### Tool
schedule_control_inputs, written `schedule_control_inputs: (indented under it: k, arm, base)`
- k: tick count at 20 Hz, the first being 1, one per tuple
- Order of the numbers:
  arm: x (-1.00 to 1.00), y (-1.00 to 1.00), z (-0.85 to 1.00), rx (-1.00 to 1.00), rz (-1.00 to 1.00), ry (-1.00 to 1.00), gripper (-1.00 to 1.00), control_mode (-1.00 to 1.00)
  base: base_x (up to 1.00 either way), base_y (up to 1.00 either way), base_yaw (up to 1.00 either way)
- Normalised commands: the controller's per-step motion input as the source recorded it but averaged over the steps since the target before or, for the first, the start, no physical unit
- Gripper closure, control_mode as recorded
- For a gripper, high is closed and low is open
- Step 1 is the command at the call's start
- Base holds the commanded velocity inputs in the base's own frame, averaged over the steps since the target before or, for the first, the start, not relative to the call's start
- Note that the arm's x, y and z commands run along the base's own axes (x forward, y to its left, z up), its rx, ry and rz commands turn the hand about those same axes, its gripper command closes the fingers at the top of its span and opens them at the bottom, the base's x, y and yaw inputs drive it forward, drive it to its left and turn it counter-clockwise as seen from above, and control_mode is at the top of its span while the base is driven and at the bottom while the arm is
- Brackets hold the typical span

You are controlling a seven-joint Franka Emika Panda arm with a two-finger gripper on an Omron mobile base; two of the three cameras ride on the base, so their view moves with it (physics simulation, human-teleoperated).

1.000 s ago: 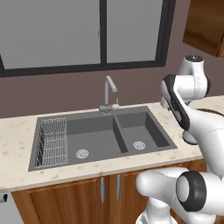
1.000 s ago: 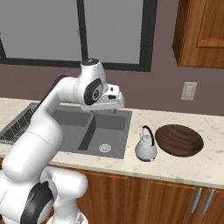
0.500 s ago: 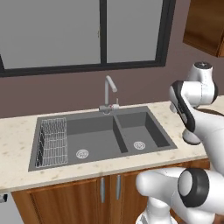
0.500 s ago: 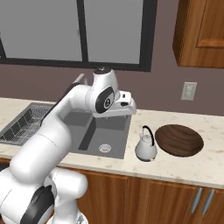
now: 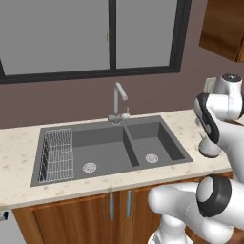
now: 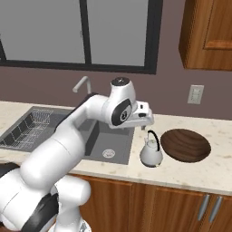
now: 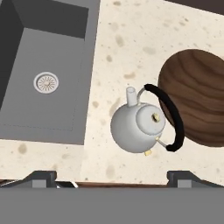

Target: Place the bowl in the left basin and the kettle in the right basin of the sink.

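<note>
The small white kettle [image 6: 151, 153] with its dark arched handle stands on the counter just right of the sink [image 6: 90, 146]. Beside it on the right lies the wide dark-brown bowl [image 6: 186, 145]. My gripper [image 6: 145, 127] hangs above the kettle, apart from it. From the hand view I look straight down on the kettle [image 7: 138, 127], its spout towards the counter's back, with the bowl [image 7: 197, 105] at the right. The gripper [image 7: 113, 176] is open, its tips wide apart with nothing between them. The right basin [image 7: 39, 109] lies to the left, and the left basin [image 5: 102, 153] beyond it.
A wire rack [image 5: 57, 155] sits in the left end of the left basin. The silver faucet [image 5: 118, 100] rises at the sink's back edge. A wall outlet [image 6: 195, 94] and a wooden upper cabinet [image 6: 208, 31] are above the bowl.
The arm has swung rightwards from over the sink's right basin to above the kettle. The gripper stayed open. Kettle and bowl have not moved.
</note>
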Motion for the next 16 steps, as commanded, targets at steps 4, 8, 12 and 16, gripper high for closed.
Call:
schedule_control_inputs:
  k: [4, 8, 12, 16]
  arm:
    - [0.03, -0.41, -0.17, -0.03, 0.00, 0.00, -1.00, -1.00]
    - [0.06, -0.40, -0.23, -0.01, 0.00, 0.00, -1.00, -1.00]
    - [0.06, -0.36, -0.24, 0.00, 0.00, 0.00, -1.00, -1.00]
    - [0.11, -0.28, -0.18, 0.00, 0.00, 0.00, -1.00, -1.00]
  base:
    - [0.00, 0.00, 0.00]
    - [0.00, 0.00, 0.00]
    - [0.00, 0.00, 0.00]
    - [0.00, 0.00, 0.00]
